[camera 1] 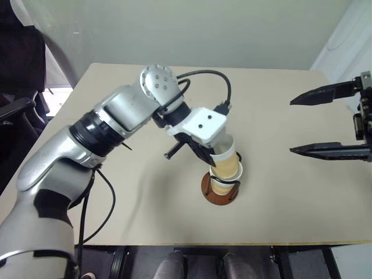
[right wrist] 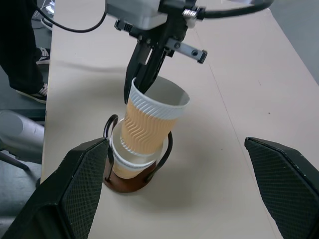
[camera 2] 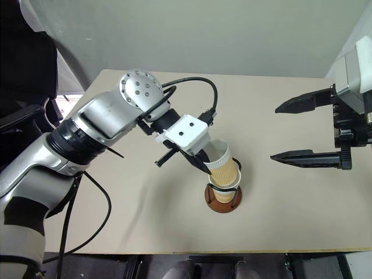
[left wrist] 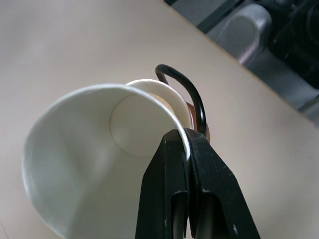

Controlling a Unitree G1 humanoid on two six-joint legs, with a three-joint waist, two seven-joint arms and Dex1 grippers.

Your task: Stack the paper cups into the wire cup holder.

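In wire cup holder (right wrist: 130,174): ribbed tan paper cups (right wrist: 147,130), white rims, nested.

The top cup (right wrist: 152,122) in the left gripper (right wrist: 141,84) is tan-yellow with wavy ridges, and white at its rim and inside. The gripper's fingers (left wrist: 169,189) are black. Below it, the holder (right wrist: 130,178) has a reddish-brown base and black wires. The table (camera 1: 279,186) is beige.

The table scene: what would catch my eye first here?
Near the table's front edge, the left pincer pinches the rim of a tilted paper cup, easing it into another cup that sits in the wire cup holder. Off to the right, the right pincer hangs wide open, holding nothing.
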